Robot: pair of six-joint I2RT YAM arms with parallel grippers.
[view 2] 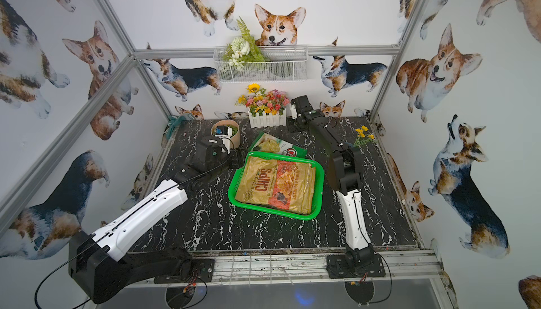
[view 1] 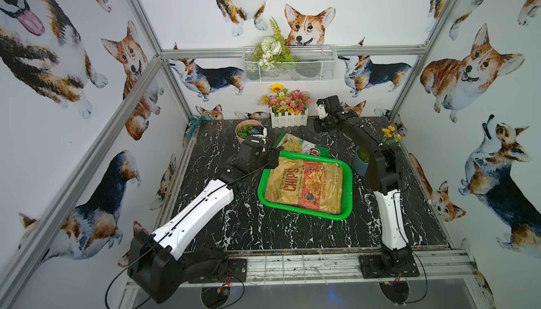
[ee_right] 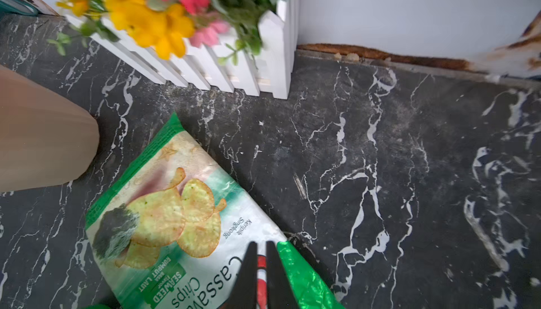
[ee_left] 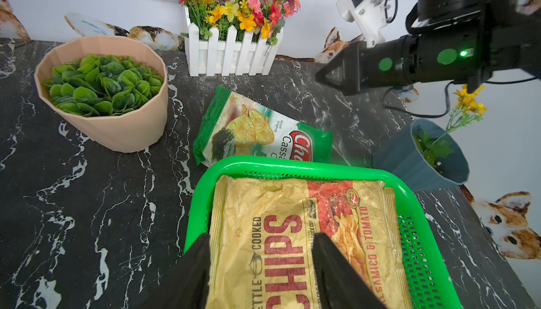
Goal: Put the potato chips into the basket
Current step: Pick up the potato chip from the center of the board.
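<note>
- Right, my left pincer point(ee_left: 260, 235) hangs spread over the 9 o'clock side of the basket point(ee_left: 278, 165), holding nothing.
- The peach pot point(ee_left: 117, 129) sits near the basket's 10 o'clock.
- The basket is mid-surface point(view 1: 234, 222), and a tan "CHIPS" bag point(view 1: 304, 186) lies flat across it. What's underneath I can't make out.
- The green-white bag point(ee_right: 181, 219) lies on the surface at the basket's 12 o'clock, against the far rim. I judge it light, puffy, slick and crushable, so I'd pinch a crimped end seam, not the belly.
- My right pincer point(ee_right: 262, 243) is over its red logo, only narrowly spread, gripping nothing.
- The picket flower box point(ee_left: 234, 55) beyond and the blue-grey pot point(ee_left: 409, 158) at 2 o'clock crowd that bag. The roomiest stretch is at 8 o'clock.
</note>
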